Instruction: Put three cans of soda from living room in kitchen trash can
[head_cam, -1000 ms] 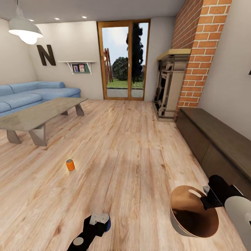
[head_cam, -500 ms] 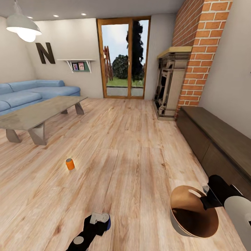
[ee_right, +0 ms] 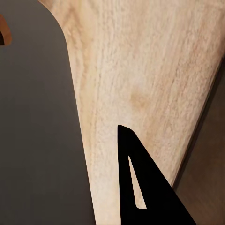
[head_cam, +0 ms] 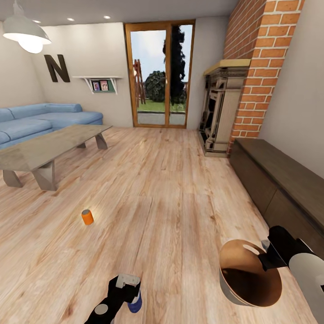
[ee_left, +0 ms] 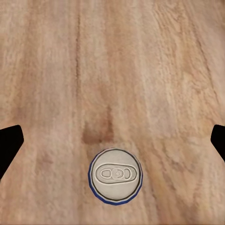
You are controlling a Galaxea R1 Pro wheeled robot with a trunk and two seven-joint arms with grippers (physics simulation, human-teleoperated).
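Head view, two cans: orange can (head_cam: 87, 217) mid-left, blue can (head_cam: 134, 303) bottom under the wide-jawed left gripper (head_cam: 127, 285). Right gripper (head_cam: 266, 251) clamps the glossy round trash can (head_cam: 249, 273).

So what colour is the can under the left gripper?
Blue, with a grey top; the can shows best in the left wrist view.
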